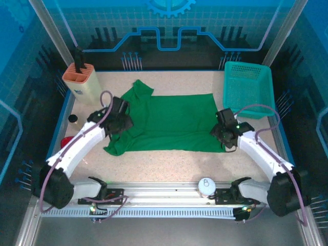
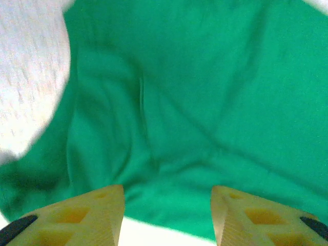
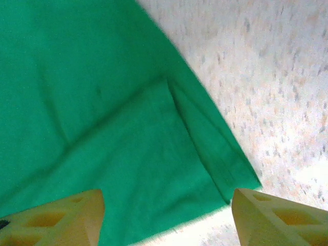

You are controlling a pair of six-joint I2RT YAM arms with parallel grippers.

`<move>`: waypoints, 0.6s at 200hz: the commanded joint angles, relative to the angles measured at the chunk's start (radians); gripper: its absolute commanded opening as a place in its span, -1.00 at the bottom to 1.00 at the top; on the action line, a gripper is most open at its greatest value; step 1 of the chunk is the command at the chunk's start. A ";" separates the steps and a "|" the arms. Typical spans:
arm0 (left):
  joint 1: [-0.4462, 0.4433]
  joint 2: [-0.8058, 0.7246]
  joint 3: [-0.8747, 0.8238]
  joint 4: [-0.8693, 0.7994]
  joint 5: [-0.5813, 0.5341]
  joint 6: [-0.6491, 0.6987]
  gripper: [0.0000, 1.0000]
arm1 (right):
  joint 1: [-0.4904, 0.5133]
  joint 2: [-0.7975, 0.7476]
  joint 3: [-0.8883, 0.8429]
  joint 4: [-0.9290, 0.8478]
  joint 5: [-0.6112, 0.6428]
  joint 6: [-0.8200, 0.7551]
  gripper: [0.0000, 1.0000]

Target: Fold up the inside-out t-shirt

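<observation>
The inside-out t-shirt (image 1: 171,123) lies spread flat in the middle of the table, plain green, one sleeve poking toward the back left. My left gripper (image 1: 119,122) hovers over its left side, jaws apart; in the left wrist view the green cloth (image 2: 195,102) lies below the yellow fingertips (image 2: 97,212), none of it between them. My right gripper (image 1: 224,134) stands open over the shirt's near right corner (image 3: 225,169), where a small fold of cloth lies flat; its fingertips (image 3: 266,215) straddle the hem without gripping it.
A teal mesh basket (image 1: 247,88) stands at the back right. A beige holder with a dark tool (image 1: 80,79) sits at the back left. A small black object (image 1: 73,118) and a red one (image 1: 67,141) lie by the left edge. A white round thing (image 1: 206,185) rests on the front rail.
</observation>
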State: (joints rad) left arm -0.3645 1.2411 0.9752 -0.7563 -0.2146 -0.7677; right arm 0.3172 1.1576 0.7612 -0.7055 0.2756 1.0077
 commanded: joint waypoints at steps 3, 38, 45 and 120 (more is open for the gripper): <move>-0.030 -0.022 -0.197 -0.053 0.149 -0.148 -0.03 | 0.004 -0.027 -0.123 0.028 -0.059 -0.144 0.65; -0.024 -0.015 -0.310 0.051 0.027 -0.224 0.02 | -0.069 0.045 -0.153 0.138 -0.151 -0.182 0.88; -0.017 0.006 -0.313 0.061 -0.005 -0.227 0.03 | -0.085 0.076 -0.143 0.149 -0.162 -0.181 0.82; 0.232 0.097 -0.359 0.152 0.000 -0.255 -1.00 | -0.132 0.246 -0.090 0.108 -0.088 -0.099 -0.85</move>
State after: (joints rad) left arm -0.1764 1.3567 0.6415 -0.6106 -0.1711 -0.9966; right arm 0.2062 1.3781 0.6559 -0.5594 0.1566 0.8925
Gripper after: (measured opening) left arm 0.052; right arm 0.185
